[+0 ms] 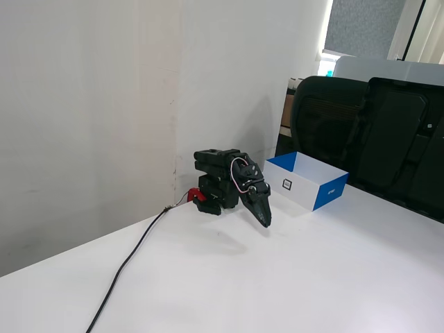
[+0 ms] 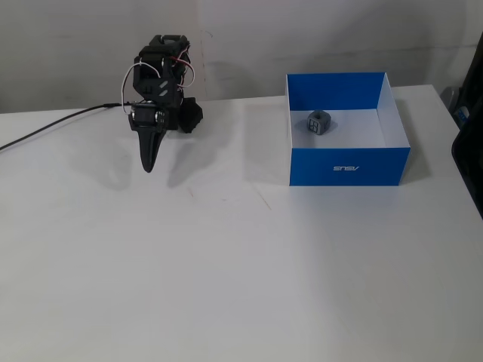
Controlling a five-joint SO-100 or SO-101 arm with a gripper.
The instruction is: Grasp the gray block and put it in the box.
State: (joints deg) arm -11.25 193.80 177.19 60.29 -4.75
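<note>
Table (image 2: 241,286): white, bare – a black cable (image 2: 45,128) trails off it.
Room: white wall (image 1: 90,104), dark chairs (image 1: 361,132).
Gripper (image 2: 148,164): jaws together, folded down.
Gray block (image 2: 320,122): inside the box (image 2: 349,166), near its back wall.

One gray block (image 2: 320,122), one box (image 2: 349,166), one arm with one claw (image 2: 148,164), one cable (image 2: 45,130), one table (image 2: 226,271)

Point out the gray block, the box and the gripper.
gray block (image 2: 320,122): a fixed view, on its front face with the dark mark.
box (image 2: 349,167): a fixed view, on its blue front wall.
gripper (image 2: 149,164): a fixed view, at the fingertips.
</note>
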